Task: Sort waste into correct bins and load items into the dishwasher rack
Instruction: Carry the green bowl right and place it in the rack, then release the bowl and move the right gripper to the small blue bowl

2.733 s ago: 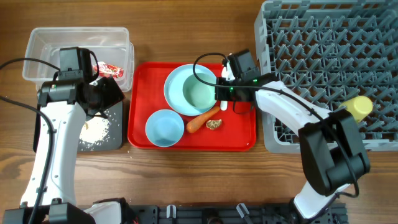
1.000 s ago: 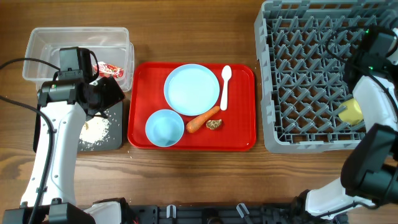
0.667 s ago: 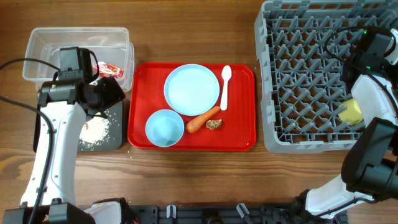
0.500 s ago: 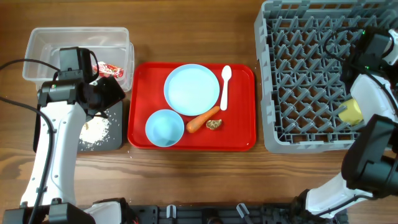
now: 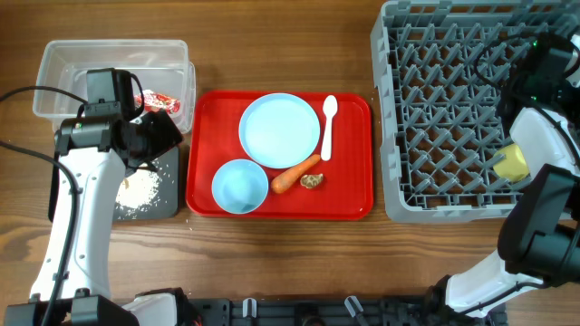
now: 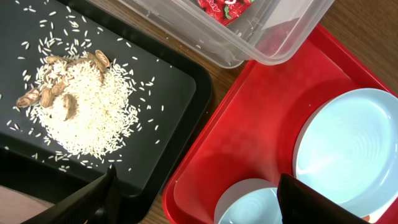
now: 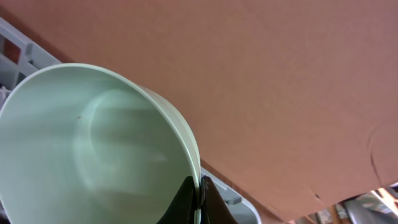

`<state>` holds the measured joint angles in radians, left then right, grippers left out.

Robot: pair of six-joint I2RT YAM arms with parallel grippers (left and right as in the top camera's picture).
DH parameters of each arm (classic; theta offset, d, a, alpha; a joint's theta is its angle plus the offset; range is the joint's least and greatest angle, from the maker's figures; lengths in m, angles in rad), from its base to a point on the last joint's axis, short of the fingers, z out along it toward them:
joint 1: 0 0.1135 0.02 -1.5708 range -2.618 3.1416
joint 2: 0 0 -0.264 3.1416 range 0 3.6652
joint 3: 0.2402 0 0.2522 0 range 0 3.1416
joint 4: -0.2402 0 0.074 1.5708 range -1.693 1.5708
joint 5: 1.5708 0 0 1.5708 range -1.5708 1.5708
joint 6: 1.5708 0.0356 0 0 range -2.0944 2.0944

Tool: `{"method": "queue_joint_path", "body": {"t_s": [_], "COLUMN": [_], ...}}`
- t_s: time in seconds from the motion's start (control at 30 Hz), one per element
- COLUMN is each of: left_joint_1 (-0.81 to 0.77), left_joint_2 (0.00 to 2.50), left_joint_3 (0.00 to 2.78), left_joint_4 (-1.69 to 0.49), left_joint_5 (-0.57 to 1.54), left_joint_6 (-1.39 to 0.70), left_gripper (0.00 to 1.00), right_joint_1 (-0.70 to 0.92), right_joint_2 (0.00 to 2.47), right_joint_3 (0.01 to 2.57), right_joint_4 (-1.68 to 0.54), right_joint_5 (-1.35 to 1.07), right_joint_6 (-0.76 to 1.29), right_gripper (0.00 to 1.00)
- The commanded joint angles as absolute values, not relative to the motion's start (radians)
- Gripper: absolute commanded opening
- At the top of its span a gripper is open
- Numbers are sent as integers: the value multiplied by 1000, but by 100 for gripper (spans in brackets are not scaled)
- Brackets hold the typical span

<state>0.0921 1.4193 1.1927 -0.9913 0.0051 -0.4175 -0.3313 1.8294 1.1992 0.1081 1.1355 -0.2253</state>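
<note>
— Right gripper (image 7: 199, 198): state and load?
— My right gripper was clamped on the rim of the pale green bowl (image 7: 93, 143), over the right side of the dishwasher rack (image 5: 435, 118). I judged the step to be loading that bowl.
— Next move?
— It called for lowering the bowl into the rack, then releasing. My left gripper (image 6: 198, 202) stood apart, empty, above the black tray (image 6: 180, 112).

From overhead I see even, bright light, with only soft shadows beside the left arm (image 5: 77, 208) on the table (image 5: 272, 263). In the left wrist view the rice-like scraps (image 6: 87, 106) ahead of the left pincer (image 6: 198, 194) are sharp, while its own fingers (image 6: 305, 202) are dark and a little soft. Close against the right pincer (image 7: 198, 196), the pale green bowl (image 7: 93, 149) looks out of focus, with gentle shading inside.
</note>
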Motion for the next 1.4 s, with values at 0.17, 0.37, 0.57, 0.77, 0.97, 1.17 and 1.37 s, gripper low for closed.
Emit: {"method": "queue_joint_path", "body": {"t_s": [0.17, 0.37, 0.57, 0.77, 0.97, 1.17, 1.37], "left_joint_1": [97, 97, 97, 97, 97, 97, 97], "left_joint_2": [1406, 1406, 1406, 1406, 1406, 1406, 1406], "left_joint_3": [1198, 1198, 1198, 1198, 1198, 1198, 1198], "left_joint_4": [-988, -988, -988, -988, -988, -988, -988], "left_joint_5": [10, 10, 10, 10, 10, 10, 10], "left_joint_6": [-431, -431, -431, -431, -431, -431, -431], "left_gripper": [82, 83, 83, 83, 83, 83, 83], "right_joint_1": [-335, -330, -298, -254, -221, -202, -199], "right_joint_2": [1850, 1850, 1850, 1850, 1849, 1831, 1779], "right_joint_3": [1160, 1137, 1137, 1137, 1137, 1137, 1137], "right_joint_4": [89, 81, 33, -9, -17, -40, -51], "right_joint_5": [1145, 1137, 1014, 905, 897, 896, 896], "right_joint_6": [-251, -228, -229, -228, -229, -229, -229], "right_gripper": [4, 4, 4, 4, 14, 31, 42]}}
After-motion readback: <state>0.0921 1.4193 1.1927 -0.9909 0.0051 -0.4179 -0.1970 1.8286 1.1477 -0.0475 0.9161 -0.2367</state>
